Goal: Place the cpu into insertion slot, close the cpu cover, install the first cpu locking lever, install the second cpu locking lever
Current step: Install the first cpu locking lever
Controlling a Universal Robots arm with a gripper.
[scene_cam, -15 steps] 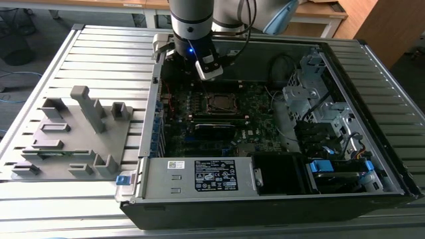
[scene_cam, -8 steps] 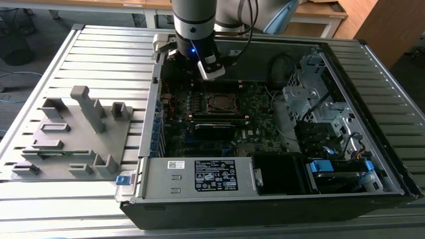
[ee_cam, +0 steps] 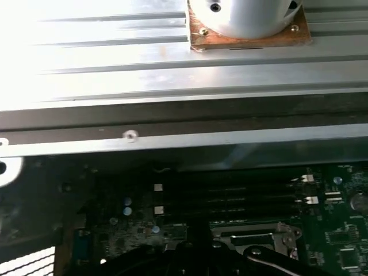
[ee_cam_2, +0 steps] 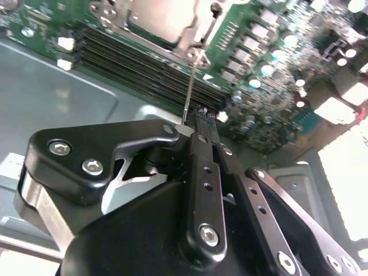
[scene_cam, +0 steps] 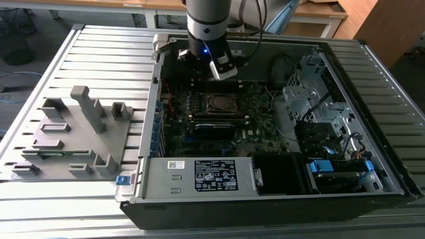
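In the exterior view my gripper (scene_cam: pixel 224 73) hangs inside the open computer case, just behind the insertion slot (scene_cam: pixel 221 102) on the motherboard. In the second wrist view the cpu (ee_cam_2: pixel 158 14) lies silvery in the slot, with the cpu cover (ee_cam_2: pixel 187 37) flat around it. A thin locking lever (ee_cam_2: pixel 192 86) runs from the socket's corner to right beside my fingertips. My gripper (ee_cam_2: pixel 202 114) has its black fingers shut together; I cannot tell whether the lever touches them. The first wrist view shows the slot (ee_cam: pixel 253 237) below the memory slots (ee_cam: pixel 230 198).
The case's rear wall (scene_cam: pixel 265 42) stands close behind the arm. Drive bays and cables (scene_cam: pixel 312 104) fill the exterior view's right; a power supply box with a label (scene_cam: pixel 199 177) lies in front. A grey fixture with upright pegs (scene_cam: pixel 73 134) sits on the slatted table, left.
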